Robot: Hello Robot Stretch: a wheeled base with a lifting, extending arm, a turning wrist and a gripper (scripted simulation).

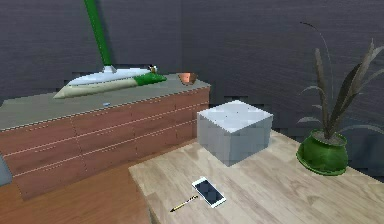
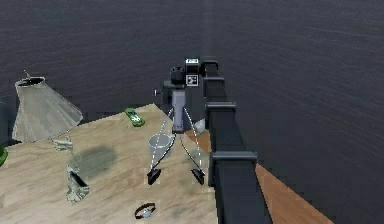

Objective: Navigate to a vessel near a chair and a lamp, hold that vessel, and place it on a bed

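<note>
A pale, see-through cup-like vessel (image 2: 160, 148) stands on a light wooden table (image 2: 110, 195) in the arm side view. My gripper (image 2: 176, 177) reaches over that table from the dark arm (image 2: 232, 165), and its two thin fingers (image 2: 153, 176) run down past the vessel. I cannot tell whether the gripper holds anything. A lamp with a pale cone shade (image 2: 40, 110) stands at the table's left. In the forward view a small orange cup (image 1: 187, 76) sits on a brick-red dresser (image 1: 100, 130).
A grey box (image 1: 234, 130), a phone (image 1: 209, 190), a pencil (image 1: 183, 206) and a potted plant (image 1: 325, 150) are on the table. A green-handled mop (image 1: 105, 75) lies on the dresser. A small green object (image 2: 133, 117), a crumpled grey thing (image 2: 77, 180) and a watch (image 2: 147, 210) lie near the gripper.
</note>
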